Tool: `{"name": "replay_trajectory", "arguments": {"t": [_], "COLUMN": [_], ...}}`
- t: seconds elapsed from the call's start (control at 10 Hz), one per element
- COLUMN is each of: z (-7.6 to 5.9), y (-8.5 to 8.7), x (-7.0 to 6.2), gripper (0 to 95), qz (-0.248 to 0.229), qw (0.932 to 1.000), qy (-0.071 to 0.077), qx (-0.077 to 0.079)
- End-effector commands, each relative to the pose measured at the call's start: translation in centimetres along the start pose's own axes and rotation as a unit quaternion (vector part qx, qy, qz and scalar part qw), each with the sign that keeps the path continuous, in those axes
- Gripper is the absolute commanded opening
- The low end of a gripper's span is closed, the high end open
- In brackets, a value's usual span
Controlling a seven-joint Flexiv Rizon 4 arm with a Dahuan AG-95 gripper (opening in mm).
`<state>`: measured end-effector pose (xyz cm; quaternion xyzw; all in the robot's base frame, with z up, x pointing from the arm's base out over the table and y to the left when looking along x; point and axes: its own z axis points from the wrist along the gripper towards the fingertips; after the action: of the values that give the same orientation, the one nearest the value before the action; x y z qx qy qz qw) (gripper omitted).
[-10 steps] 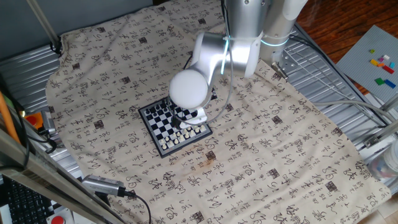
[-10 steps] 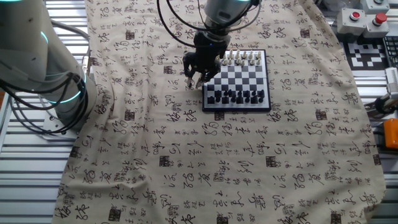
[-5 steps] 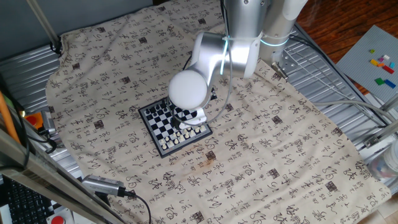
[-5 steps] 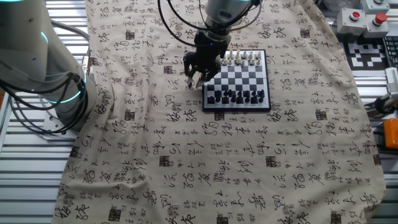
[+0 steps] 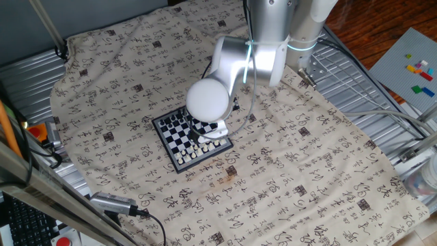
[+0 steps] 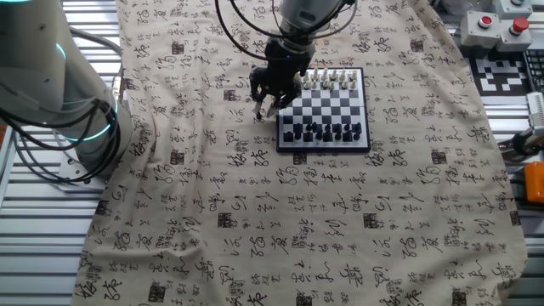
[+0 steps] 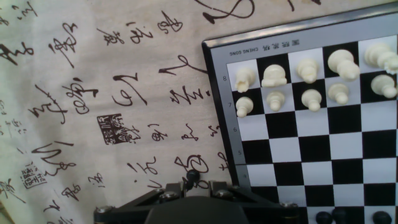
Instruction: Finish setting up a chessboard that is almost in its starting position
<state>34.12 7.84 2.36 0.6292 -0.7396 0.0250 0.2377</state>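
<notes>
Hovering was the best description of the pose: the arm hung over the patterned cloth [image 6: 170, 170] on the left, not over the squares. My reading is that it stood there either carrying a stray piece in from off the board or searching for one. No loose piece showed on the cloth in any view.

Gripper [image 6: 266, 104]: positioned just beside the left edge of the chessboard [image 6: 327, 109], fingers pointing down at the fabric. In the hand view the finger links ran in toward each other at the bottom edge, and a small dark knob [image 7: 192, 177] sat right at their meeting point. It may have been the head of a black piece, or part of the hand itself. Whether the jaws were clamped on something, or merely drawn close together, could not be told. They touched neither cloth nor board as far as was visible.

Chessboard: lay flat on the cloth, square to it.

White pieces [image 7: 273, 76]: filled the two rows at the corner nearest the hand, upright, no gap seen there.

Black pieces [image 6: 327, 132]: ranked along the opposite side. They were too small to count, so the vacant square could not be identified.
</notes>
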Motion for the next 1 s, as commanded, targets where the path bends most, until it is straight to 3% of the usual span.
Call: {"name": "replay_trajectory", "arguments": {"t": [0.1,0.9,1.0], "z": [0.01,0.06,0.07], "y": [0.05,0.15,0.15], "x": [-0.13,-0.47,-0.48], "gripper": [19.0,19.0,0.0], "qz": [0.001,-0.002,-0.001], "qw": [1.0000,0.9999,0.9999], "qy": [0.001,0.010,0.010], "qx": [0.000,0.002,0.002]}}
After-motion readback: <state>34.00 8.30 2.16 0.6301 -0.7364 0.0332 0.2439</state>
